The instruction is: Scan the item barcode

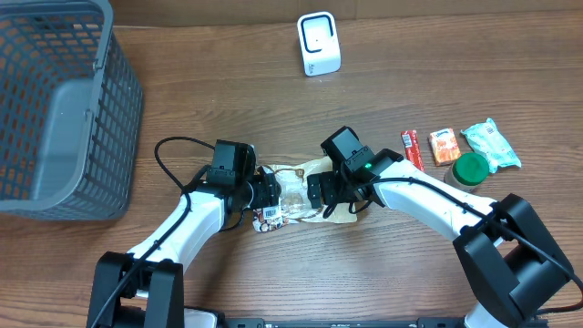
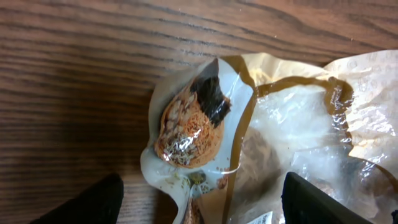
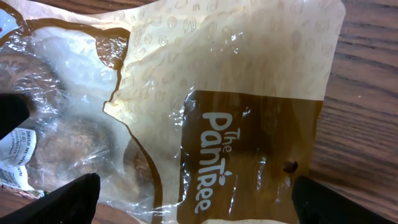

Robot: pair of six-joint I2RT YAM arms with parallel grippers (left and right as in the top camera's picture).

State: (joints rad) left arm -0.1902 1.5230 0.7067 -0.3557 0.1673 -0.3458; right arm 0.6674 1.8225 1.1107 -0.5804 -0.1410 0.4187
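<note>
Where the two arms meet at the middle of the wooden table [image 1: 273, 100], a crumpled tan-and-clear bread bag [image 1: 293, 187] printed "The Pantree" lies flat. The left gripper [image 2: 199, 202] is down over one end, fingers spread with the bag's edge between them, not pinching it. The right gripper [image 3: 193, 199] hangs over the printed end, jaws wide apart too. The white scanner [image 1: 319, 44] stands well apart at the far side. A grey basket [image 1: 55, 118] sits on the left, an orange packet [image 1: 444, 146] on the right.
</note>
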